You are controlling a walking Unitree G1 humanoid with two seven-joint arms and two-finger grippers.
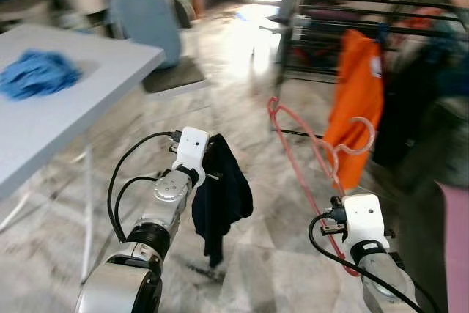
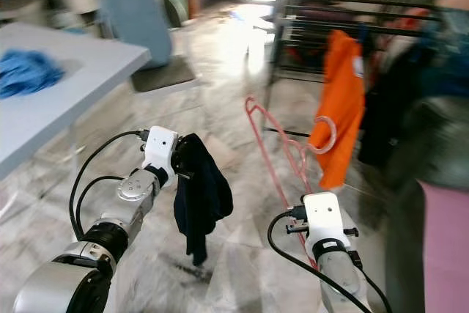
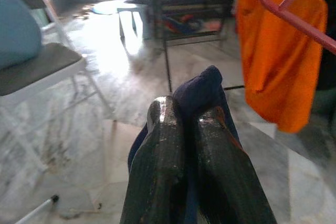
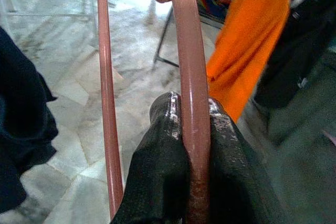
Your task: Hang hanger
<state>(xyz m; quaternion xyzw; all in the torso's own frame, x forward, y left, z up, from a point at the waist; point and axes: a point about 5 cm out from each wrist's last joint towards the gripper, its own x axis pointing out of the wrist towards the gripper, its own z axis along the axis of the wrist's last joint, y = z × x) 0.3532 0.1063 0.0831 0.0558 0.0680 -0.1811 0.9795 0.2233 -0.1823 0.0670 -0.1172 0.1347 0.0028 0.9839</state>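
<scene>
Hanger [image 1: 300,148], pink and empty, stands near the drying rack [image 1: 344,5] where an orange garment [image 1: 357,104] hangs. Its long axis rises steeply from the right gripper [image 4: 194,129], leaning toward the robot's left, hook beside the orange cloth. The right gripper's fingers clamp one bar of it. The left gripper [image 3: 184,145] pinches a dark navy cloth [image 1: 220,196]. Risk, as I judge it: the hook snagging the orange garment, or the thin bar twisting in the grip.
</scene>
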